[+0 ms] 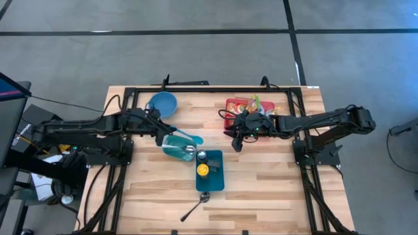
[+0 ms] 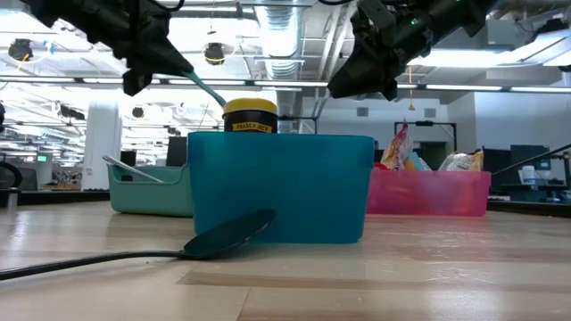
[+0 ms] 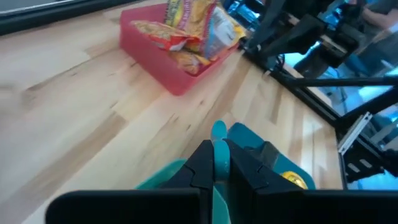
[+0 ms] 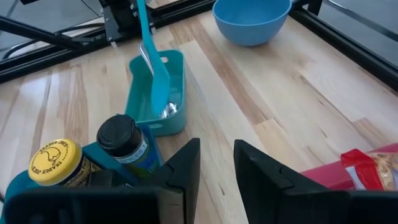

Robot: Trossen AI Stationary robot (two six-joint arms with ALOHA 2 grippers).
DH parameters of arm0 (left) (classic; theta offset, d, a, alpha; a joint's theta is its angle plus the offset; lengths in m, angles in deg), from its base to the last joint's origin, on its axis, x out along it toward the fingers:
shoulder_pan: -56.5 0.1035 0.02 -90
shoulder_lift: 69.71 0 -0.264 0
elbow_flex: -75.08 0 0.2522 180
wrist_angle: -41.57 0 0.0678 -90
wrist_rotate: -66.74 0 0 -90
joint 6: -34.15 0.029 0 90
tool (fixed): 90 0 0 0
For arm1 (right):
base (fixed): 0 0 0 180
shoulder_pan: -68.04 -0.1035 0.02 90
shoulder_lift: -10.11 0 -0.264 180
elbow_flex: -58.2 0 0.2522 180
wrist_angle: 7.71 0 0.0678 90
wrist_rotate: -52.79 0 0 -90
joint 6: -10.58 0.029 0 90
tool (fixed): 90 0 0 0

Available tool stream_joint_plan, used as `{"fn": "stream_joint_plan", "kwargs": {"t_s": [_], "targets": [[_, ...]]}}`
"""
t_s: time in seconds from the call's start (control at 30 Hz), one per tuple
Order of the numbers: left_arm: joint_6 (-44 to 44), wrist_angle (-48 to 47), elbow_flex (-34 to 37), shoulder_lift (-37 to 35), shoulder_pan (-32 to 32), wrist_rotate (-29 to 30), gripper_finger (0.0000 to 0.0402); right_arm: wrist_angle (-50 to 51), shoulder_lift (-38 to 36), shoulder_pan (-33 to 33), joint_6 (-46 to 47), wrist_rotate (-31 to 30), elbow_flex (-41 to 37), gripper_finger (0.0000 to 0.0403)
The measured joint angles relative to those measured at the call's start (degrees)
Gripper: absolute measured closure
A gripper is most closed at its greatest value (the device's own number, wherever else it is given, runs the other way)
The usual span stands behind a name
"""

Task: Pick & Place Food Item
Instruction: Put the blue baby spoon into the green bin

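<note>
- Here the food packets (image 1: pixel 243 105) lie in the red tray (image 1: pixel 230 103) at the far right of the worktop (image 1: pixel 274 183); none is lifted, so the pick appears not yet made and the placing is wholly left.
- The packets stand tilted and bunched in the tray; their long axes cannot be told apart.
- The right end effector (image 1: pixel 236 144) hovers just in front of the red tray, fingers parted and grasping nothing.
- The left end effector (image 1: pixel 160 138) is clenched on a teal spatula (image 4: pixel 151 62), whose long axis slants down above the light teal bin (image 4: pixel 138 68).
- Near centre, a darker teal bin (image 1: pixel 216 179) holds two jars (image 4: pixel 55 162); a blue bowl (image 1: pixel 162 102) and a spoon (image 1: pixel 196 206) lie apart.
</note>
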Motion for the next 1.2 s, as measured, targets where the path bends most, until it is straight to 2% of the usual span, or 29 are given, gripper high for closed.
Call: {"fn": "stream_joint_plan", "kwargs": {"t_s": [0.3,0.67,0.93,1.2], "targets": [[-5.7,-6.8,0.0,-2.5,0.0,1.2,0.0393,0.2,0.0,-0.3,-0.1,0.0,0.0,0.0310],[-15.7,-15.7,0.0,-2.6,0.0,6.1,0.0391,1.3,0.1,-0.3,-0.1,0.0,0.0,0.0310],[-23.1,-15.5,2.7,-2.7,0.0,6.4,0.0389,1.3,0.1,-0.3,-0.1,0.0,0.0,0.0310],[-26.9,-14.3,5.0,-2.7,0.0,6.5,0.0390,1.3,0.1,-0.3,-0.2,0.0,0.0,0.0310]]}}
